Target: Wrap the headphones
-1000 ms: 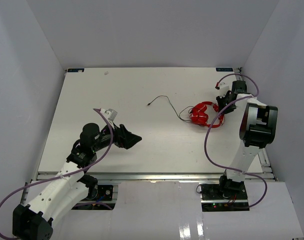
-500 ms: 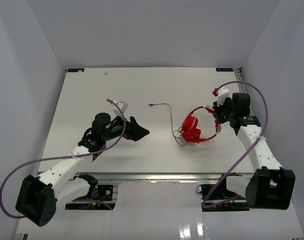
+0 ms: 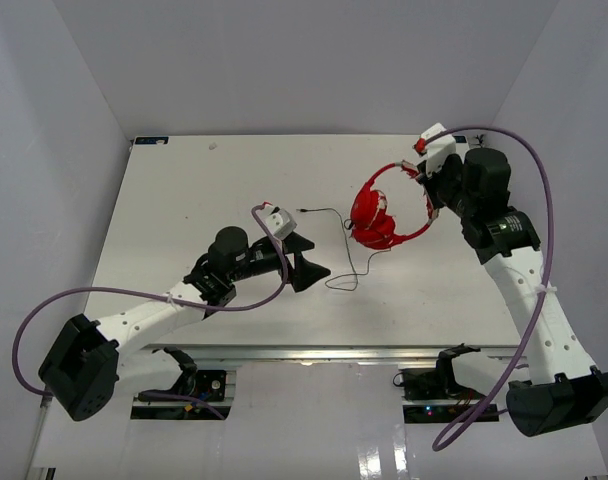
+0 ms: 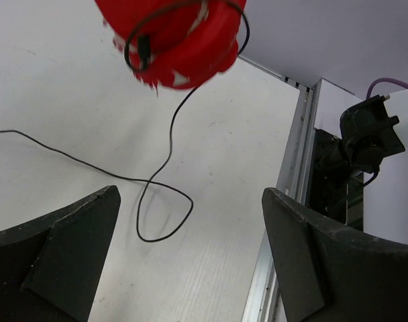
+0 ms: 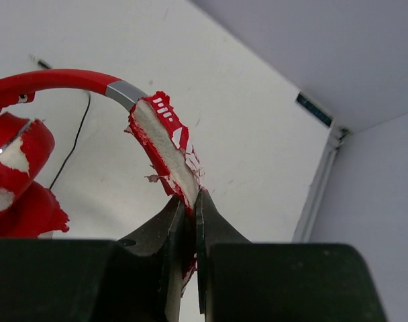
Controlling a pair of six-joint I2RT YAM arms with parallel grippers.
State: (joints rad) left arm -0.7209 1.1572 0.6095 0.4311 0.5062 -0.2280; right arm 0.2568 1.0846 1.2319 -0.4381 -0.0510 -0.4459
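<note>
Seemingly light, stiff headphones (image 3: 382, 212) — right claw (image 5: 190, 204) clamped on flaking headband padding (image 5: 165, 151), a sound hold; limp cord (image 4: 165, 201) dangles, left claw (image 4: 190, 261) agape

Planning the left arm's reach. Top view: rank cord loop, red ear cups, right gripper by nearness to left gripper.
1. Cord loop, on the table just right of the left gripper.
2. Ear cups, farther right.
3. Right gripper, far right, shut on the headband.
</note>
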